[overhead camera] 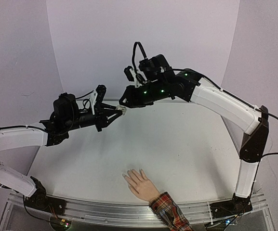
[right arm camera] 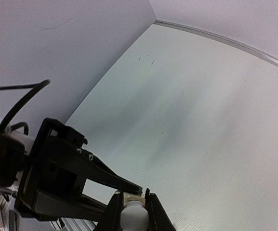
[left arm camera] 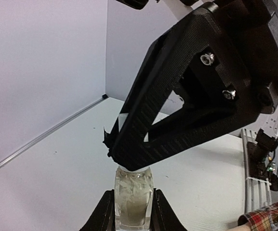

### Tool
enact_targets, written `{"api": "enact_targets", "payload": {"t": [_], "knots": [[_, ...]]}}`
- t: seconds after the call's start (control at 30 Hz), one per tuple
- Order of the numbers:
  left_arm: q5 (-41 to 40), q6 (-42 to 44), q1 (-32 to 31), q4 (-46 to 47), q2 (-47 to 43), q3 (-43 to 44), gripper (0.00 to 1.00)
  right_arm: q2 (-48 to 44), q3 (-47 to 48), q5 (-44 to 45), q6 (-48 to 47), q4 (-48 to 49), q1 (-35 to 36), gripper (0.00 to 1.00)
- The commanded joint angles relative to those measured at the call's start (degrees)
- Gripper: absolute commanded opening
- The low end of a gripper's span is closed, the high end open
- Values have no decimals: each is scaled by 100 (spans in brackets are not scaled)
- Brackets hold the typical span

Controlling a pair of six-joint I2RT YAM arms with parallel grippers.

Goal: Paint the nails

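Observation:
A flesh-coloured mannequin hand lies palm down at the table's near edge, its red plaid cuff toward me. The nails are tiny pale tips pointing away from me. High above the table's back left, my left gripper is shut on a small clear polish bottle. My right gripper meets it from the other side, shut on the bottle's white cap. The right fingers hide the bottle's top, so I cannot tell whether the cap is loose.
The white table is walled by pale panels at the back and sides. A metal rail runs along the near edge by the arm bases. The plaid cuff also shows at the lower right of the left wrist view.

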Motion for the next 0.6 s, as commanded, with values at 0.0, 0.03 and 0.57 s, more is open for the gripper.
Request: {"api": "enact_targets", "payload": {"t": [0.0, 0.03, 0.57], "knots": [[-1075, 608, 6, 1249, 76, 388, 0, 519, 693, 1087, 1337, -826, 245, 3], [-1105, 708, 3, 1235, 171, 461, 0, 611, 875, 1236, 1480, -914, 298, 3], [-1632, 811, -305, 1892, 731, 430, 0, 498, 1594, 2541, 1330, -1436, 360, 51]]}}
